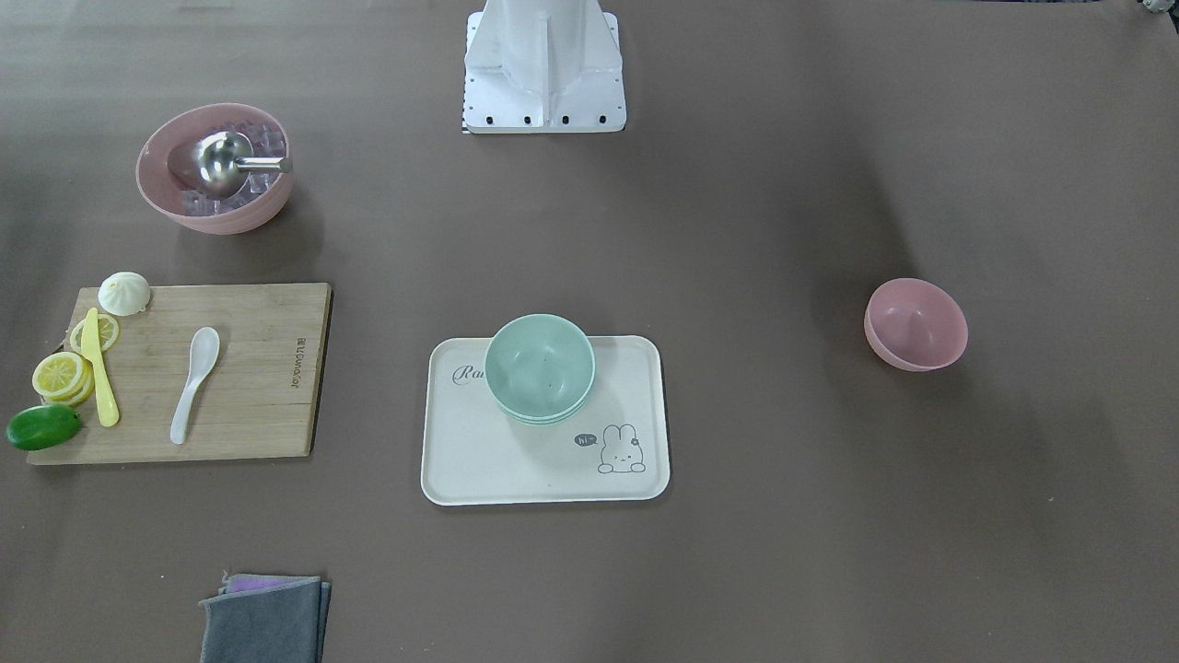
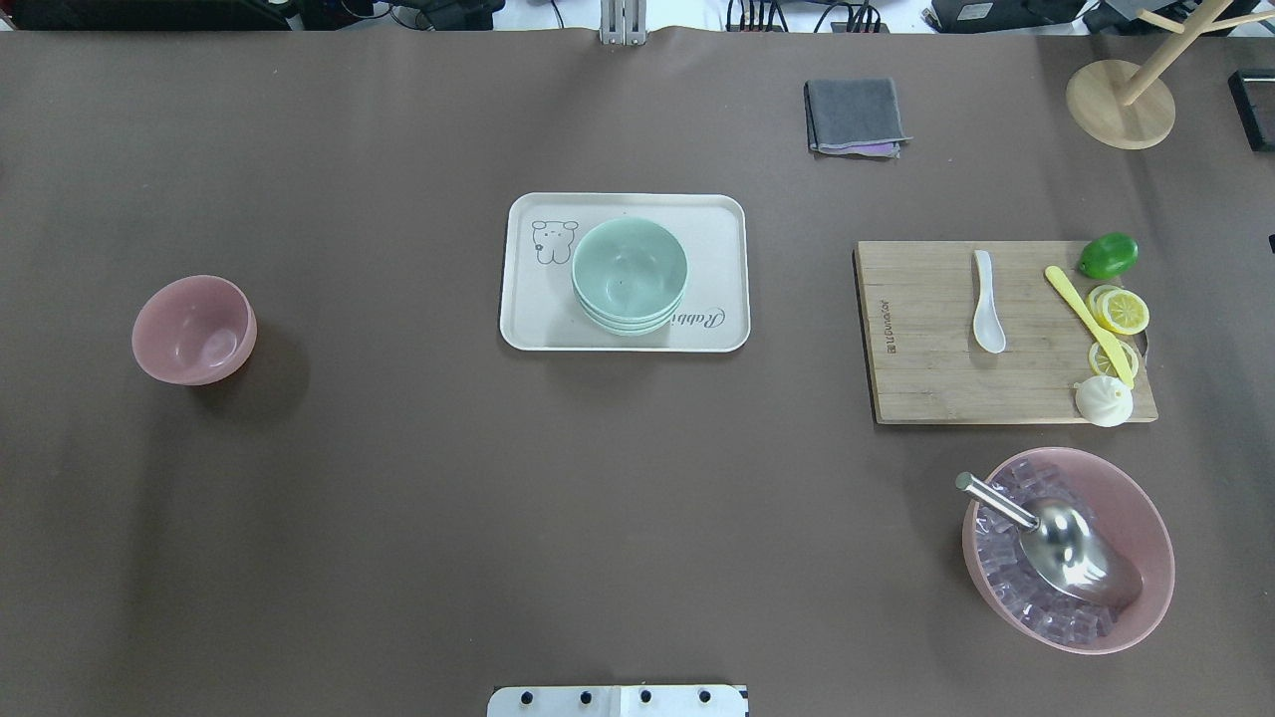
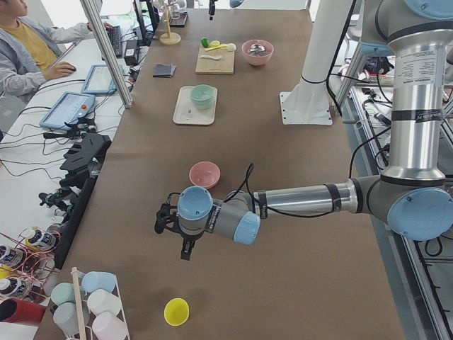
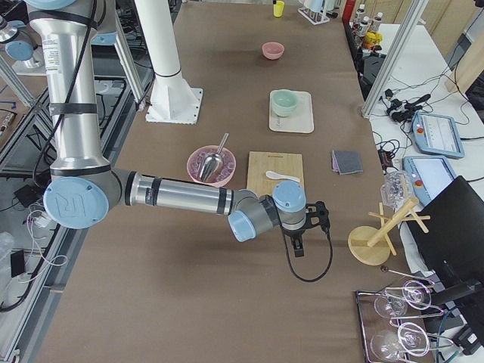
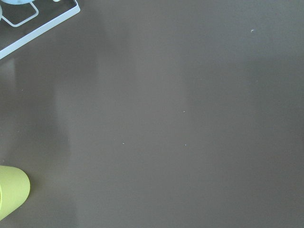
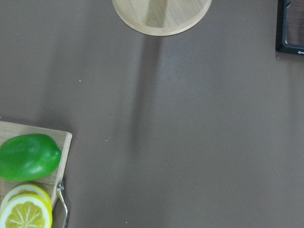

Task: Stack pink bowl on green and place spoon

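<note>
A knife (image 2: 1088, 324) and lemons (image 2: 1121, 311) share the board (image 2: 926, 368) with the spoon (image 2: 987, 317) near the right gripper (image 4: 319, 217), while the pink bowl (image 3: 204, 173) sits near the left gripper (image 3: 163, 221); I cannot tell how wide either stands.

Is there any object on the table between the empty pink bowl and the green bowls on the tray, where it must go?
Nothing visible stands in the way. Only bare table lies between the empty pink bowl and the green bowls, which sit stacked on the tray.
</note>
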Controlling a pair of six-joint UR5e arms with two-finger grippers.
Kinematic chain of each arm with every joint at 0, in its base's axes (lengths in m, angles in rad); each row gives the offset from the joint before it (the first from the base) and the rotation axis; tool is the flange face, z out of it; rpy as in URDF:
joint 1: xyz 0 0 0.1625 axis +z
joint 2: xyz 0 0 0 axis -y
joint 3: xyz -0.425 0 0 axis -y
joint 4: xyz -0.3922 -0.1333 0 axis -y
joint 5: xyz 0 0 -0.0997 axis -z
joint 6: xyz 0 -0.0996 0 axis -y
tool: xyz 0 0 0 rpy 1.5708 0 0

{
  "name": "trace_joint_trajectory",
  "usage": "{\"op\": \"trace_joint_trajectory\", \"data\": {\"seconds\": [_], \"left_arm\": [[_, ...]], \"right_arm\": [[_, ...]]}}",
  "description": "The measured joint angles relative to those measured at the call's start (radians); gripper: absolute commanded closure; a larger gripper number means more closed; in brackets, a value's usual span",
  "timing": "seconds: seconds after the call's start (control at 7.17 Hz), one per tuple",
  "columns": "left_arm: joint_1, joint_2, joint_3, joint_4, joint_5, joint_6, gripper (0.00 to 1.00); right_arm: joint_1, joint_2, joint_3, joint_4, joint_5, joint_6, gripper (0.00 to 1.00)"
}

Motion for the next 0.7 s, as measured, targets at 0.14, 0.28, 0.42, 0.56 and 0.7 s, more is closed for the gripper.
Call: {"op": "trace_joint_trajectory", "data": {"seconds": [0.14,0.28,0.42,0.56,0.7], "left_arm": [[0.000,0.003,-0.001,-0.010,0.000,0.001,0.02],[0.000,0.006,0.000,-0.019,0.001,0.001,0.02],[0.000,0.007,0.002,-0.024,0.001,0.000,0.03],[0.000,0.006,0.004,-0.025,0.001,-0.001,0.03],[0.001,0.001,0.005,-0.026,0.001,0.000,0.03]], "right_arm": [[-0.001,0.000,-0.001,0.001,-0.001,-0.001,0.00],[-0.001,0.000,-0.002,0.001,-0.002,-0.001,0.00],[-0.001,0.000,-0.002,0.001,-0.002,-0.002,0.00],[-0.001,0.000,-0.002,0.001,-0.002,-0.002,0.00],[-0.001,0.000,-0.001,0.001,-0.001,-0.002,0.00]]}}
